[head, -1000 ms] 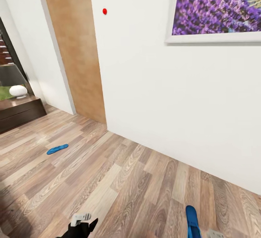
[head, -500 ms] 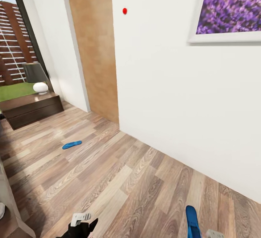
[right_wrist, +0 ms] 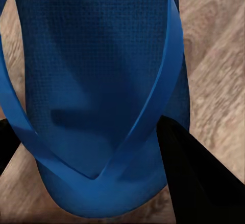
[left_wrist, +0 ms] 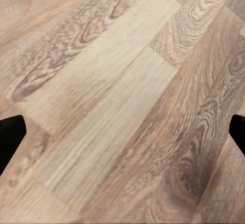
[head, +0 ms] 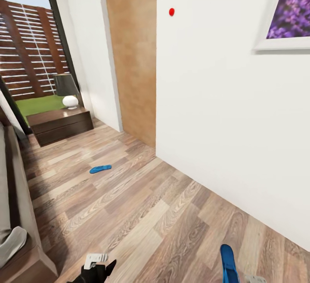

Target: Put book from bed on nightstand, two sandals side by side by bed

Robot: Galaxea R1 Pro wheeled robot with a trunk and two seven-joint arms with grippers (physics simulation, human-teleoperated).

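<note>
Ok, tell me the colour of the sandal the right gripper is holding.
Bright blue. The sandal shows best in the right wrist view.

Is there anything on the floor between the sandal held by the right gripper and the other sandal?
Nothing visible. Bare wood floor lies between the held sandal in the right gripper and the other sandal lying farther off, near the bed.

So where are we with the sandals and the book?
Nothing looks finished. One bright blue flat sandal sits in the right gripper; the other blue sandal lies alone on the wood-plank floor. Pairing them beside the dark-framed bed remains; the book's status can't be judged.
</note>
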